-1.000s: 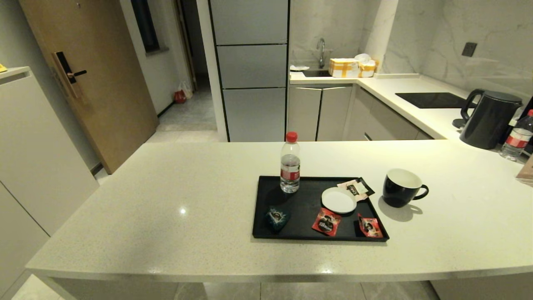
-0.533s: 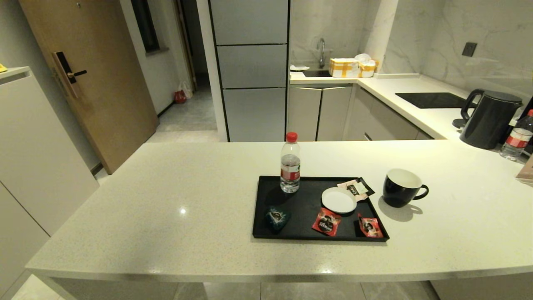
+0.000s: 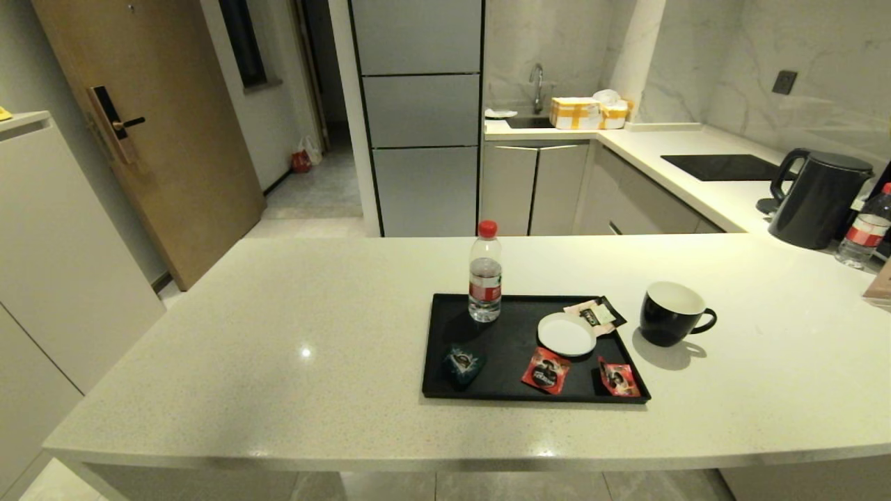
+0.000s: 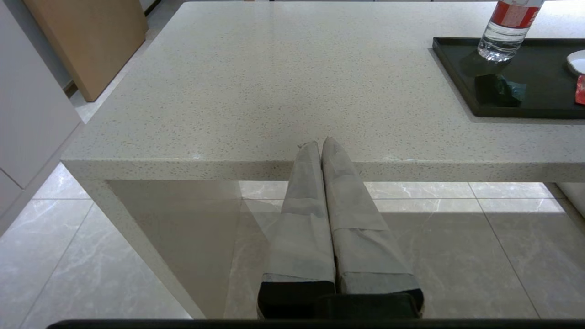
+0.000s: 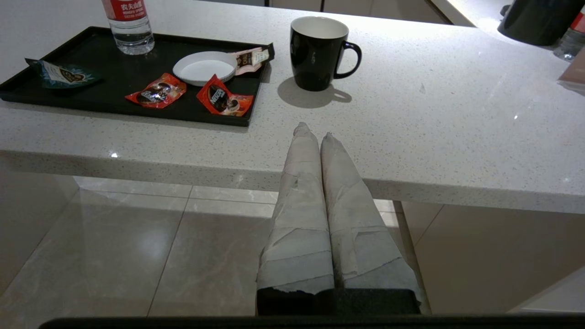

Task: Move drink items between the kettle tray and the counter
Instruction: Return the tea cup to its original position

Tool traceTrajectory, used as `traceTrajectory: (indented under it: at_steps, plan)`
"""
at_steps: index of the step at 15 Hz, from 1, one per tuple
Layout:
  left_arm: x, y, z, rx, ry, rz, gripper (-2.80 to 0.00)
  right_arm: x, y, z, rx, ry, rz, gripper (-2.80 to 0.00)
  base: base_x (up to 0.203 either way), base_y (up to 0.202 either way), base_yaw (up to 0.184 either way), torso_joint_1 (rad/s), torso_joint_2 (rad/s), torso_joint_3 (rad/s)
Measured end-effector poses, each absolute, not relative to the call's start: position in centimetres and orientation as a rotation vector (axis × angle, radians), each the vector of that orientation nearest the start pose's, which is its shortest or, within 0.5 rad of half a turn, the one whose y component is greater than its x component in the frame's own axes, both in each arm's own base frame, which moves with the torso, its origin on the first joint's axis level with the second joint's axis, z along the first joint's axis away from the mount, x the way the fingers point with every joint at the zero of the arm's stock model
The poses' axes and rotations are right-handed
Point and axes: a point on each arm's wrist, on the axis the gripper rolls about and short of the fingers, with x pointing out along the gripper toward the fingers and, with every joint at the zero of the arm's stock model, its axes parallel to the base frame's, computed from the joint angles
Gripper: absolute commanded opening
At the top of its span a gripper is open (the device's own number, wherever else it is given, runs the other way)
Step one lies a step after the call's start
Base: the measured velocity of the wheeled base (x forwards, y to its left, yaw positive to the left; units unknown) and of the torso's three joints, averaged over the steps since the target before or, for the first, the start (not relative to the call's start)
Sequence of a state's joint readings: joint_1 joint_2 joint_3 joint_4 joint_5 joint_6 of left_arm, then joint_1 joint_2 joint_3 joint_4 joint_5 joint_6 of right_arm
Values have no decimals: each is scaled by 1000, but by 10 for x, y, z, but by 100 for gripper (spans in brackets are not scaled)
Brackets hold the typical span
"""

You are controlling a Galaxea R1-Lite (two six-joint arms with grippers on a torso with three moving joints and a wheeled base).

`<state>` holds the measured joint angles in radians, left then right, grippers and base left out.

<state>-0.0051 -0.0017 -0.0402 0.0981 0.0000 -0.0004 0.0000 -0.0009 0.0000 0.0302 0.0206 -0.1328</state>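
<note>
- Held above tabletop height at the near edge, the left gripper (image 4: 322, 142) has its fingers pressed together with nothing between them; it points toward the bare stretch of the tabletop (image 3: 278, 334), with the tray off to its right.
- Parked the same way, the right gripper (image 5: 312, 130) is also fully closed and empty, aimed at the tabletop between the tray's near corner and the mug.
- Neither arm shows in the head view, so both sit short of the work.
- Nearest the right fingers stands the black mug (image 3: 672, 314), upright on the tabletop just beside the tray's right end, handle turned away from the tray.
- The teal sachet (image 3: 463, 363) lies flat in the near left part of the black tray (image 3: 435, 348), closest to the left arm.
- Sharing the tray are a water bottle (image 3: 485, 280) at the far rim, a white saucer (image 3: 566, 334), two red sachets (image 3: 546, 371) and a pale sachet (image 3: 592, 313) hanging over the far right rim.
- Risks, as I judge them: closed fingers must open before any grasp, or they will only push things.
- The flat foil sachet could slide on the tray or be missed by the pinch.
- A reach from the left could clip the bottle and topple it.
- Setting the mug into the crowded right end could land it on the saucer or a red sachet and leave it tilted.
</note>
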Motion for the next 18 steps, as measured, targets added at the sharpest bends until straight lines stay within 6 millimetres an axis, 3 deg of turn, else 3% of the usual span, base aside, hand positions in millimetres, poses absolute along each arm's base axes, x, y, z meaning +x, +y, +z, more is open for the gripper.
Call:
traceTrajectory:
  at_steps: [11, 13, 15, 18]
  plan:
    - [-26, 0, 76, -3, 56, -5, -280, -24, 0, 72, -122, 57, 20, -280, 0, 0, 0, 0, 0, 0]
    - [-26, 0, 76, -4, 56, -5, -280, -29, 0, 95, -87, 31, 14, -280, 0, 0, 0, 0, 0, 0]
    - [-26, 0, 76, -4, 56, -5, -280, -31, 0, 143, 16, 17, 12, -280, 0, 0, 0, 0, 0, 0]
    - [-26, 0, 76, -4, 56, -5, -280, -5, 1, 196, 166, 248, 45, -280, 0, 0, 0, 0, 0, 0]
